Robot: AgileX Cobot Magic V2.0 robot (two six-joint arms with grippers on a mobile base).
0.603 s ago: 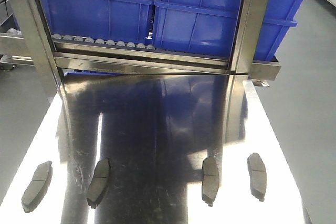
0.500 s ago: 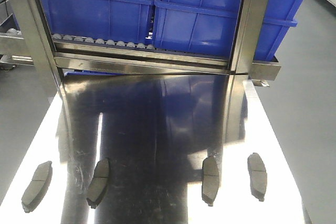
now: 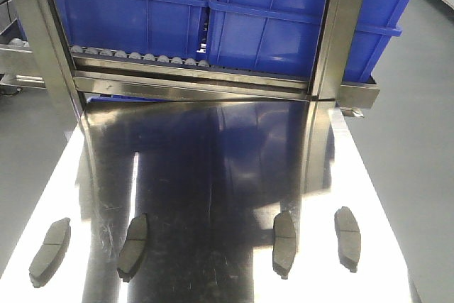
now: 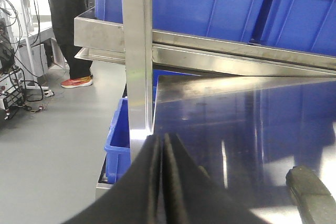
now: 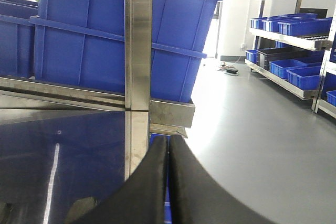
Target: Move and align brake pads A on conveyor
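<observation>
Several grey-brown brake pads lie in a row near the front edge of a shiny steel table [image 3: 213,175] in the front view: one at far left [image 3: 50,251], one left of centre [image 3: 133,246], one right of centre [image 3: 284,244], one at far right [image 3: 347,238]. Neither gripper shows in that view. My left gripper [image 4: 161,140] is shut with nothing between its black fingers, above the table's left edge; a pad [image 4: 311,193] lies to its right. My right gripper [image 5: 168,141] is also shut and empty, over the table's right edge, with a pad [image 5: 80,210] to its lower left. The conveyor is behind the table.
Behind the table stands a steel rack [image 3: 191,83] with upright posts [image 3: 337,26] and a roller track, carrying blue bins [image 3: 284,19]. Another blue bin [image 4: 118,140] sits below the table's left side. A person [image 4: 71,24] stands at far left; shelving [image 5: 294,30] stands at right.
</observation>
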